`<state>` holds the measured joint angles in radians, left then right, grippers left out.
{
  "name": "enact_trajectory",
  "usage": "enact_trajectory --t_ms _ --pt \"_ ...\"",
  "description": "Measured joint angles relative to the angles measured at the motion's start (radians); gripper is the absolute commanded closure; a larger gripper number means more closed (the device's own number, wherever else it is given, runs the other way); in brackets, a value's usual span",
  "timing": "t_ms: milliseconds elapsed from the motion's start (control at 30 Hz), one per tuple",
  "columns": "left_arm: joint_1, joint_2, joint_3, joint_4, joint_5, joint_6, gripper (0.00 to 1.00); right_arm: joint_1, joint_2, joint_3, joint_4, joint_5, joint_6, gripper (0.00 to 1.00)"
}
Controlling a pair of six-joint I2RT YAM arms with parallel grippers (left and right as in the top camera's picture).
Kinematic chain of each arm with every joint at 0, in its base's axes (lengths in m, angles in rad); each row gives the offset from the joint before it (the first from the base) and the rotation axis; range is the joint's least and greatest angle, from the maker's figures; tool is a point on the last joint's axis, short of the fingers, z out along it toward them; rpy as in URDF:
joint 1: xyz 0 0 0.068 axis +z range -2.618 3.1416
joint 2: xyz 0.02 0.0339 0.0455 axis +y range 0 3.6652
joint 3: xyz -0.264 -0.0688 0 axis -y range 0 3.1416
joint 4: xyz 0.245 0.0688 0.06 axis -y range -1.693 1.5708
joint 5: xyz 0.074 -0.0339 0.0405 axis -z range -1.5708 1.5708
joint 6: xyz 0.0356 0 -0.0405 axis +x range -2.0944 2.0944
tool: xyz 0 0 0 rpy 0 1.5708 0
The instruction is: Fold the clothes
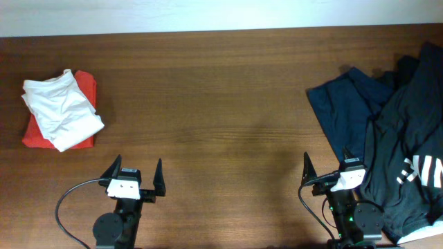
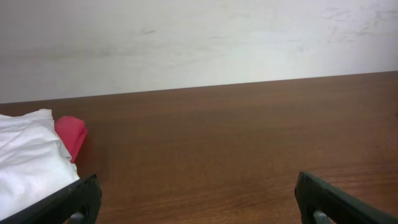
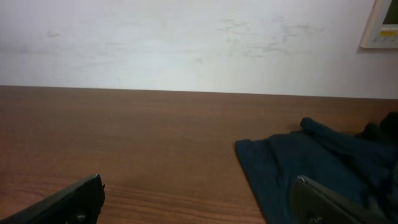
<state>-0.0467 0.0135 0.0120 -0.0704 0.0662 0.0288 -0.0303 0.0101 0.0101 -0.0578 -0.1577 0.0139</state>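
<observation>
A large blackish T-shirt (image 1: 405, 138) with a white blocky print lies crumpled at the table's right edge. It partly covers a navy garment (image 1: 342, 104), which also shows in the right wrist view (image 3: 298, 162). My right gripper (image 1: 326, 164) is open and empty at the front right. Its right finger is over the edge of the dark cloth and its left finger over bare wood (image 3: 199, 202). My left gripper (image 1: 136, 169) is open and empty at the front left, over bare wood (image 2: 202, 205).
A folded white garment (image 1: 62, 107) lies on a folded red one (image 1: 86, 86) at the far left; both show in the left wrist view (image 2: 25, 162), (image 2: 71, 134). The brown wooden table (image 1: 221, 104) ends at a pale wall behind.
</observation>
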Motion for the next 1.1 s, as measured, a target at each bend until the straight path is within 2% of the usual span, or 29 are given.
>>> enact_trajectory --t_ms 233,333,467,633,767,800,867,900,967,1033,1100 --pt "0.0 0.01 0.003 -0.002 0.0 -0.002 0.01 0.0 0.002 0.002 -0.01 0.0 0.0 0.01" --pt "0.0 0.099 0.068 -0.046 0.0 -0.008 0.01 0.0 0.065 0.035 -0.058 0.0 0.0 0.01" --pt "0.0 0.38 0.271 -0.08 0.0 -0.011 0.01 0.0 0.341 0.241 -0.123 -0.001 0.0 0.01" --pt "0.0 0.702 0.582 -0.301 0.0 -0.012 0.01 0.0 0.779 0.599 -0.385 -0.001 0.0 0.01" --pt "0.0 0.782 0.666 -0.355 0.008 -0.012 0.01 0.0 0.994 0.767 -0.475 -0.043 0.0 0.01" --pt "0.0 0.783 0.667 -0.356 0.009 -0.012 0.01 -0.008 1.015 0.772 -0.518 -0.007 0.029 0.01" --pt "0.0 0.783 0.667 -0.364 0.01 -0.012 0.01 -0.107 1.099 0.779 -0.744 0.287 0.307 0.0" --pt "0.0 0.783 0.667 -0.368 0.012 -0.012 0.01 -0.157 1.141 0.783 -0.803 0.37 0.388 0.0" --pt "0.0 0.783 0.667 -0.369 0.012 -0.012 0.01 -0.25 1.252 0.784 -0.824 0.462 0.484 0.0" --pt "-0.001 0.784 0.668 -0.368 0.012 -0.012 0.01 -0.306 1.389 0.785 -0.83 0.494 0.515 0.06" --pt "-0.001 0.783 0.669 -0.368 0.012 -0.012 0.01 -0.312 1.503 0.785 -0.827 0.503 0.524 0.3"
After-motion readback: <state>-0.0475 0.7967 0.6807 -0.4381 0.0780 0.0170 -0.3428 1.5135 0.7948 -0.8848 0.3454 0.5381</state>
